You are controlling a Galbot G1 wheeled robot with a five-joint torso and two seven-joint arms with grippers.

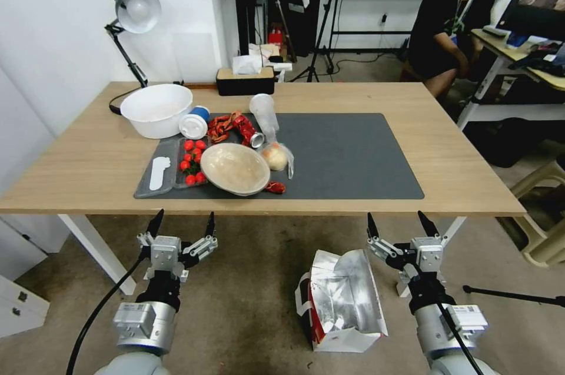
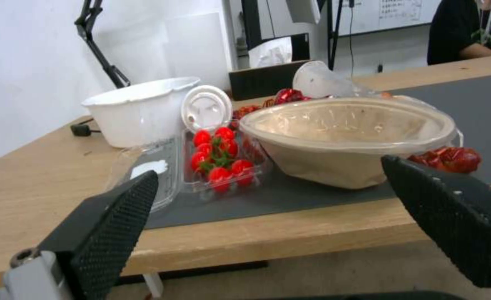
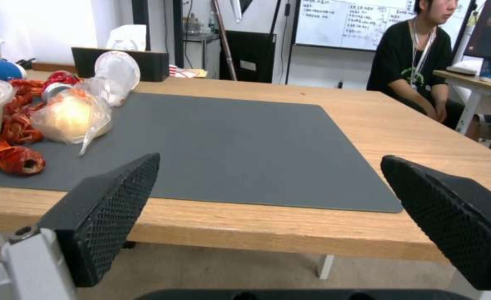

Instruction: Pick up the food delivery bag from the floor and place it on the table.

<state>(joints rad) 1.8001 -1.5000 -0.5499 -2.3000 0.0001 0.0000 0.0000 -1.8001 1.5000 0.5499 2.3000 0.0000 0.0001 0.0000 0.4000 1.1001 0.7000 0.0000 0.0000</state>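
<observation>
The food delivery bag (image 1: 344, 301) stands on the floor in front of the table, white with a red side and its silver foil lining open to the top. My right gripper (image 1: 401, 225) hangs open just to the right of the bag and above it, apart from it. My left gripper (image 1: 182, 225) is open too, held below the table's front edge well left of the bag. The table (image 1: 453, 151) is light wood with a dark grey mat (image 1: 347, 154). From the right wrist view the mat (image 3: 228, 141) lies bare beyond my open gripper (image 3: 267, 196).
Food clutter covers the mat's left half: a paper bowl (image 1: 235, 169), a tray of cherry tomatoes (image 1: 191, 160), a white bowl (image 1: 156, 109), a cup (image 1: 194, 123), a small clear plastic bag (image 1: 276, 157). A desk lamp (image 1: 132, 10) stands back left. A tripod leg (image 1: 512, 295) lies right of my right arm.
</observation>
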